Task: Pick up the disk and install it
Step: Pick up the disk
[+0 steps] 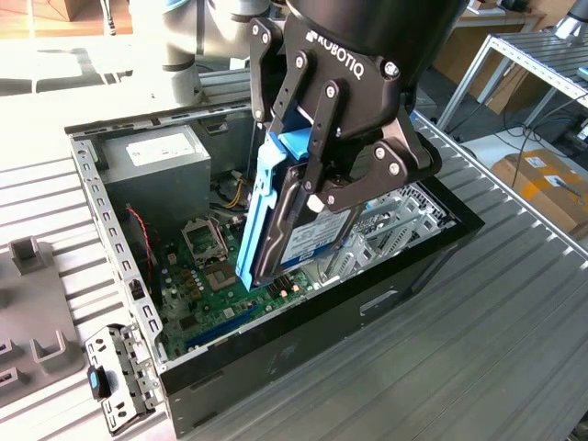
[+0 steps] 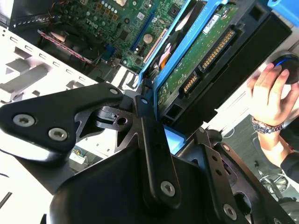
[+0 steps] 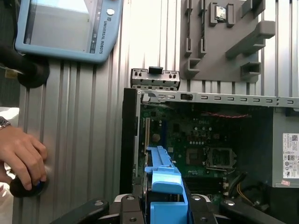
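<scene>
I have the gripper (image 1: 314, 204) clamped tight on the disk (image 1: 317, 241), jaws pressing its flat faces. The drive hangs on edge, tilted, its lower end over the motherboard (image 1: 197, 266) inside the open computer case (image 1: 367, 303). A person's hand (image 3: 21, 158) rests on the ribbed tabletop (image 3: 93, 140).

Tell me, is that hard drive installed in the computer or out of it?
Out: the disk hangs tilted on edge above the motherboard, gripped in the jaws, not seated in any bay.
</scene>
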Robot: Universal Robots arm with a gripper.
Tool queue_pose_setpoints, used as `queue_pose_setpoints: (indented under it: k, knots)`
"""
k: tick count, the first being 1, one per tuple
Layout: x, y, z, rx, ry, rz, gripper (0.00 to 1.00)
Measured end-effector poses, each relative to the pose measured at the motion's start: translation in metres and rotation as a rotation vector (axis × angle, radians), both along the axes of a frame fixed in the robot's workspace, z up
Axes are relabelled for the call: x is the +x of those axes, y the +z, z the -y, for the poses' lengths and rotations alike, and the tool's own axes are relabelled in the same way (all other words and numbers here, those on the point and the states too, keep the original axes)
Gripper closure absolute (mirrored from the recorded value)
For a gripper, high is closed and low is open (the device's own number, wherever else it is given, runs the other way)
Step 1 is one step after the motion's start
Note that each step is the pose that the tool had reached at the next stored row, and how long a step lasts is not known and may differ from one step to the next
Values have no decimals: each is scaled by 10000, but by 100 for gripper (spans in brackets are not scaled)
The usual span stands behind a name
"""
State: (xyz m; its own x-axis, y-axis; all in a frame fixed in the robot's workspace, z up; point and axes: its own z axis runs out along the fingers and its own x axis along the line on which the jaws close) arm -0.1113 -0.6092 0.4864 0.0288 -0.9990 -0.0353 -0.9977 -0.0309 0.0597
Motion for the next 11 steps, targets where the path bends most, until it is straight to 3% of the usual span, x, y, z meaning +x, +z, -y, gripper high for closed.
queue_pose_setpoints:
  k: [5,11]
  knots:
    - [72,-2,44,0,-2,-7,63]
    - [234,-7,72,6,-12,-24,63]
